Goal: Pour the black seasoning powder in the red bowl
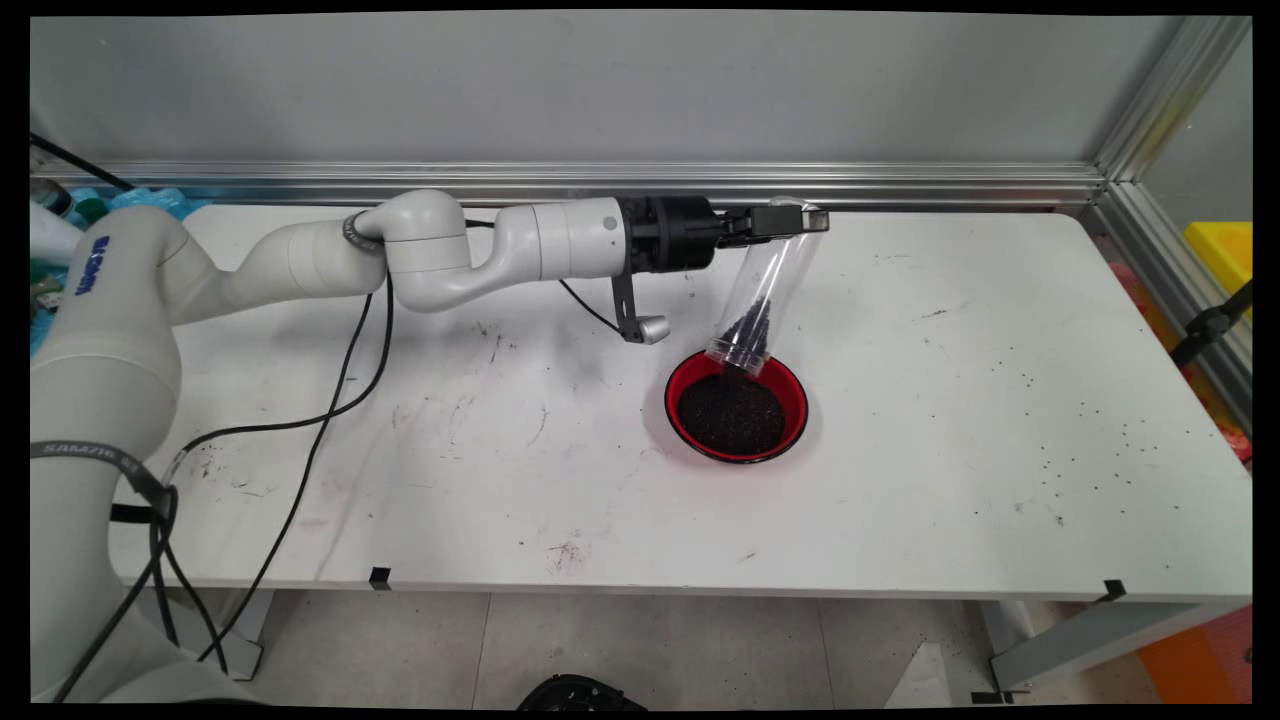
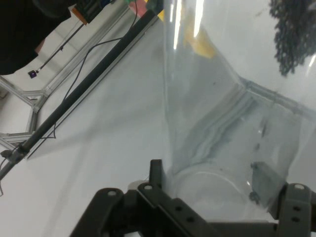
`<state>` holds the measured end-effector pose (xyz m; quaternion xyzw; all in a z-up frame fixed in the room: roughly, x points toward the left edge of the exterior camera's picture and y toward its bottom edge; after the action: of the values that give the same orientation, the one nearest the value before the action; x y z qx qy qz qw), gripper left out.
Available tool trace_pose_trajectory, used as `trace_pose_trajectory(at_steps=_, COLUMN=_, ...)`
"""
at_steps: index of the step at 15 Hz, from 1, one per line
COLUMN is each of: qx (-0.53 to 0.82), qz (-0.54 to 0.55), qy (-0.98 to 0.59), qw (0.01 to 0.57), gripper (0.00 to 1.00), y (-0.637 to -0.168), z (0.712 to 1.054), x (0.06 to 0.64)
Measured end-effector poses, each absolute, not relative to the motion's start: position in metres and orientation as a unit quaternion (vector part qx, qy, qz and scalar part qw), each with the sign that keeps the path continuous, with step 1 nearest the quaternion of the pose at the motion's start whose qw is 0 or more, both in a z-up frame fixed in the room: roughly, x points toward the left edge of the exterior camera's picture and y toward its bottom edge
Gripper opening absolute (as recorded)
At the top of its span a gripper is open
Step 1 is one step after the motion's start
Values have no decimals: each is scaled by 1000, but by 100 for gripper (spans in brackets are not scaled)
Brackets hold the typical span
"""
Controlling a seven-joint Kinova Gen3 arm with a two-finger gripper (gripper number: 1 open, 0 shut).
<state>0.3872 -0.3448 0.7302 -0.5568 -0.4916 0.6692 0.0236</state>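
Black cables point(image 1: 330, 400) droop from the arm onto the left part of the white desk point(image 1: 1000, 480). Farther right, the claw point(image 1: 790, 221) reaches out level near the far edge, pinching the base of a clear plastic bottle point(image 1: 765, 290). The bottle hangs tilted, mouth down, over the far rim of a red bowl point(image 1: 790, 385) at mid-desk. Dark granules point(image 1: 748, 328) crowd the bottle's neck and fill the bowl. Loose black specks point(image 1: 1090, 440) dot the desk's right side.
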Motion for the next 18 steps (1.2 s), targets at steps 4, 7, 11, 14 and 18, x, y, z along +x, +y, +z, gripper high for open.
trace_pose_trajectory(at_steps=4, qx=-562, qz=671, qy=-483, qw=19, gripper=0, y=-341, z=731, x=388)
trace_pose_trajectory(at_steps=7, qx=-562, qz=668, qy=-487, qw=16, gripper=0, y=-338, z=731, x=388)
trace_pose_trajectory(at_steps=11, qx=-554, qz=662, qy=-504, qw=14, gripper=0, y=-332, z=732, x=387)
trace_pose_trajectory(at_steps=14, qx=-547, qz=658, qy=-517, qw=13, gripper=0, y=-328, z=733, x=386)
trace_pose_trajectory(at_steps=18, qx=-538, qz=653, qy=-533, qw=10, gripper=0, y=-321, z=736, x=385)
